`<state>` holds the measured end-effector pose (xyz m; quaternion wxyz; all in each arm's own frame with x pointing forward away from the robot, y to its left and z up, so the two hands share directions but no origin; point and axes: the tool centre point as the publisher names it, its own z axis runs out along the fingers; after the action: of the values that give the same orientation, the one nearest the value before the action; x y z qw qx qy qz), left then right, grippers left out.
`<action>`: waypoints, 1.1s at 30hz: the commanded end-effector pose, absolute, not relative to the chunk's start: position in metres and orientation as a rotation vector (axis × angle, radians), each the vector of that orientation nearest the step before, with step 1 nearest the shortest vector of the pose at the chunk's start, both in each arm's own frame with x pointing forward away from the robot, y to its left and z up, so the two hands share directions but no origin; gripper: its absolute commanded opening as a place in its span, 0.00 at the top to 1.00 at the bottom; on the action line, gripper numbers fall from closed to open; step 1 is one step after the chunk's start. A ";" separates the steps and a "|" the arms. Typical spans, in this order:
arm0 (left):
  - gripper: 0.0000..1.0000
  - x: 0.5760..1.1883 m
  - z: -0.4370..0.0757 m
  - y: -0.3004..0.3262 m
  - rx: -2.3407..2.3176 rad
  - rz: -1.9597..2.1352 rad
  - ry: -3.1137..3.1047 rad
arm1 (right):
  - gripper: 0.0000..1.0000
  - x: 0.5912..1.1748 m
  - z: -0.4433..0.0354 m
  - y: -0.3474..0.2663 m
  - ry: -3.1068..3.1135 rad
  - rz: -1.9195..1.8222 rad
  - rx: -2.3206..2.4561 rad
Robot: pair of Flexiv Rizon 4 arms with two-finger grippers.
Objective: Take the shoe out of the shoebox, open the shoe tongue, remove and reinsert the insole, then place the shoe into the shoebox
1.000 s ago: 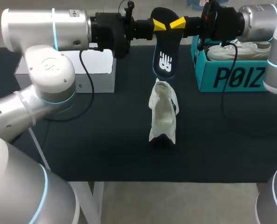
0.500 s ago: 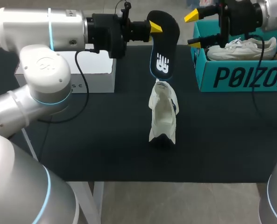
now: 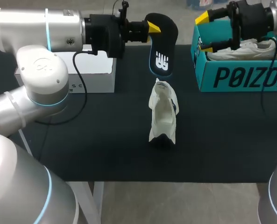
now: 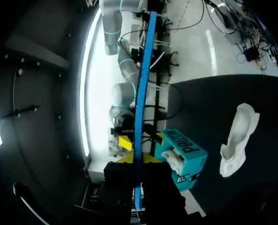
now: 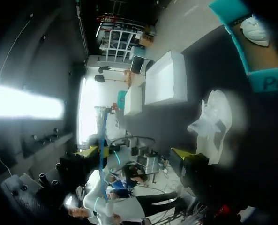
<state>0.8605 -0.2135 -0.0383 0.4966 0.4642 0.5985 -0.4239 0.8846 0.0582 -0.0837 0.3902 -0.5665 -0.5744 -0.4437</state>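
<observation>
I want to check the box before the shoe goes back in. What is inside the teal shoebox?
A white shoe lies inside the shoebox, its upper side showing above the rim. The front wall covers the shoe's lower part and the floor beneath it.

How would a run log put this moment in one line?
left tool: shut on insole, held clear of shoe | right tool: open, by shoebox | shoe: on table, insole out
</observation>
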 end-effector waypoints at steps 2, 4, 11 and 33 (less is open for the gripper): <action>1.00 0.857 -0.038 -0.212 1.104 -1.041 1.470 | 0.00 0.867 -0.083 0.004 -1.594 -1.084 -1.564; 1.00 0.856 -0.038 -0.211 1.080 -1.051 1.479 | 0.00 0.865 -0.084 -0.011 -1.638 -1.048 -1.581; 1.00 0.853 -0.039 -0.212 1.068 -1.048 1.489 | 0.00 0.857 -0.088 -0.053 -1.614 -1.031 -1.617; 1.00 0.849 -0.037 -0.212 1.010 -1.073 1.516 | 0.00 0.850 -0.095 -0.079 -1.603 -1.041 -1.731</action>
<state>0.8491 -0.2107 -0.0366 0.4910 0.4166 0.6235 -0.4435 0.8508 -0.0789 -0.0950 0.2788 -0.6437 -0.5976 -0.3885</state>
